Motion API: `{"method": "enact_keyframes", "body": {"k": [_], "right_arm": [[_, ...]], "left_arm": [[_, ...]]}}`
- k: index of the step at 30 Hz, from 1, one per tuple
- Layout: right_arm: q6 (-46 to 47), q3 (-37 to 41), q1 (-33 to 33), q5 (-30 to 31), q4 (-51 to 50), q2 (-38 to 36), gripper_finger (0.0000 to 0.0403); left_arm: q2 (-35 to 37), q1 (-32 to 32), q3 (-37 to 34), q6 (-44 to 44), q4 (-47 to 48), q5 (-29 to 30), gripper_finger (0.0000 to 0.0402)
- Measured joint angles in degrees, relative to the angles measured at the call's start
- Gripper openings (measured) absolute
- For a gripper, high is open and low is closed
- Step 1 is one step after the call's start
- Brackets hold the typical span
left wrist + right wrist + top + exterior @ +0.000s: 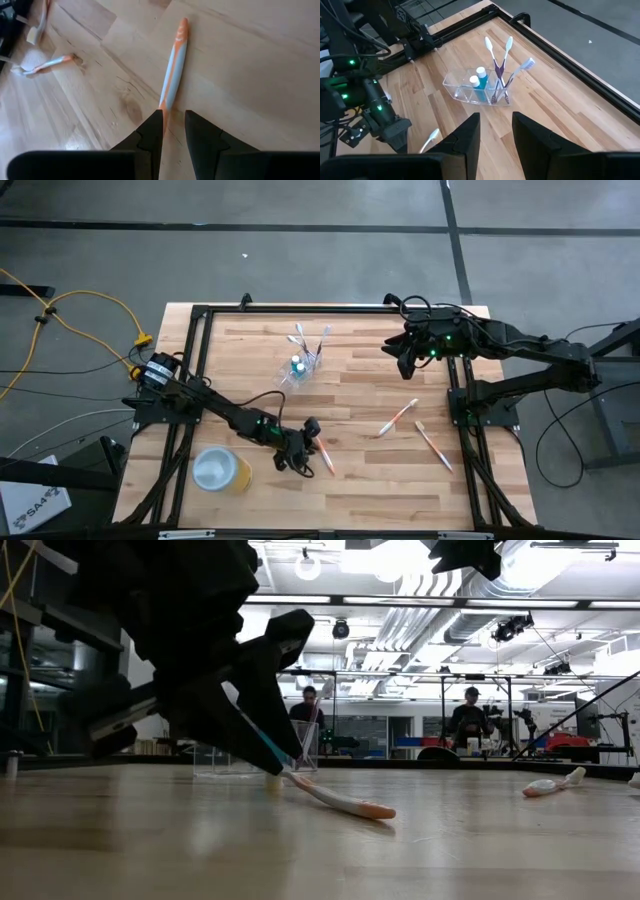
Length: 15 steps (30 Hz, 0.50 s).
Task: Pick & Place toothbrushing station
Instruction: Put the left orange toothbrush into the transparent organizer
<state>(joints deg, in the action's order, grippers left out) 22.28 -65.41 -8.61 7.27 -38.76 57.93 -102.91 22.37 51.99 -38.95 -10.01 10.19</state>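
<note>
Left pincer [173, 125] part open over the orange toothbrush [174, 70], lower centre of the bench [400, 480].
The brush is judged light, stiff, slippery; mid-handle hold is advised. Right pincer [496, 131], upper right, is held apart.

Left hand [275, 755] low over toothbrush [340, 802].

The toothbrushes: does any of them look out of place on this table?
Yes. Two toothbrushes lie loose on the wood at the table's right, away from the clear holder where others stand upright. A third, orange toothbrush lies at the left gripper.
</note>
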Motion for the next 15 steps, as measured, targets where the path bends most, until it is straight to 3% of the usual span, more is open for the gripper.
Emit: {"method": "enact_keyframes", "body": {"k": [15], "right_arm": [[-0.04,0.01,-0.01,-0.38,-0.07,0.00,0.0105]], "left_arm": [[-1.61,-2.01,0.09,0.64,-0.37,0.11,0.0075]]}}
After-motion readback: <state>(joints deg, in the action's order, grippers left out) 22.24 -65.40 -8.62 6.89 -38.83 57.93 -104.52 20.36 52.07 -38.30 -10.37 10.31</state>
